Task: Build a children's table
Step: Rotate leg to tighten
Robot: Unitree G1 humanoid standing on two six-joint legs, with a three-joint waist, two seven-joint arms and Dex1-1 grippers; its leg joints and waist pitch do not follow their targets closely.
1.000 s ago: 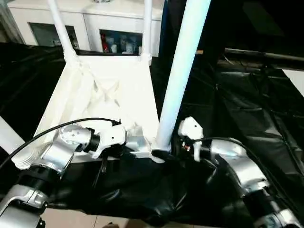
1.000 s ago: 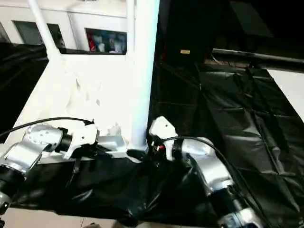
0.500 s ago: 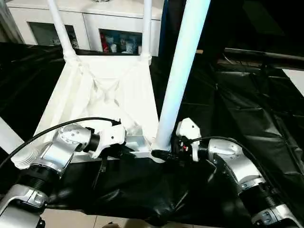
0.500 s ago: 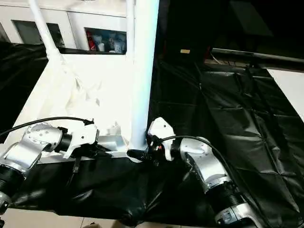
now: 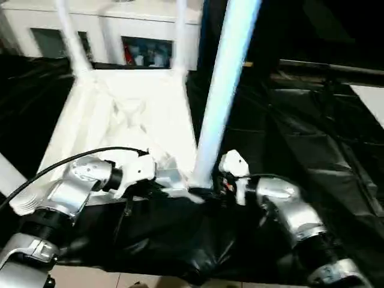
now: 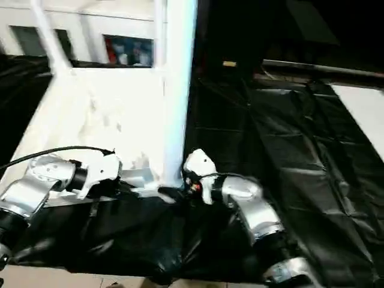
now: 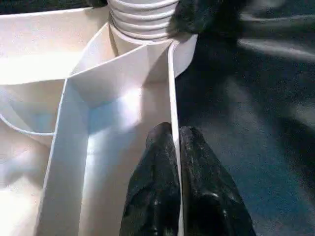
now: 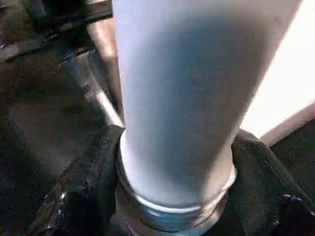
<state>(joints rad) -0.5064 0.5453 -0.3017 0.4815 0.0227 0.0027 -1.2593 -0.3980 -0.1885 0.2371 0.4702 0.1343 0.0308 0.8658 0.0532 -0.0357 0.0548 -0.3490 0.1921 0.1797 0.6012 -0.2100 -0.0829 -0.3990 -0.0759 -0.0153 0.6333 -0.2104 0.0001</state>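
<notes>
The children's table lies upside down, its white ribbed top (image 5: 129, 120) on black sheeting. Two legs (image 5: 69, 36) (image 5: 179, 36) stand in the far corner sockets. A third leg (image 5: 219, 90) rises from the near right corner, and a fourth leg (image 5: 9, 174) shows at the near left edge. My left gripper (image 7: 175, 142) is shut on the thin near rim wall of the top, beside a ribbed socket (image 7: 142, 14). My right gripper (image 5: 207, 193) is shut on the base of the near right leg, with a black finger (image 8: 83, 196) on either side of its collar.
A white glass-door cabinet (image 5: 108, 30) stands behind the table top. Crinkled black sheeting (image 5: 312, 138) covers the floor to the right and in front. A pale strip of bare floor (image 5: 369, 99) shows at the far right.
My right gripper's fingers have drawn in around the base of the near right leg. The left gripper stays clamped on the rim. The head camera has tilted slightly.
</notes>
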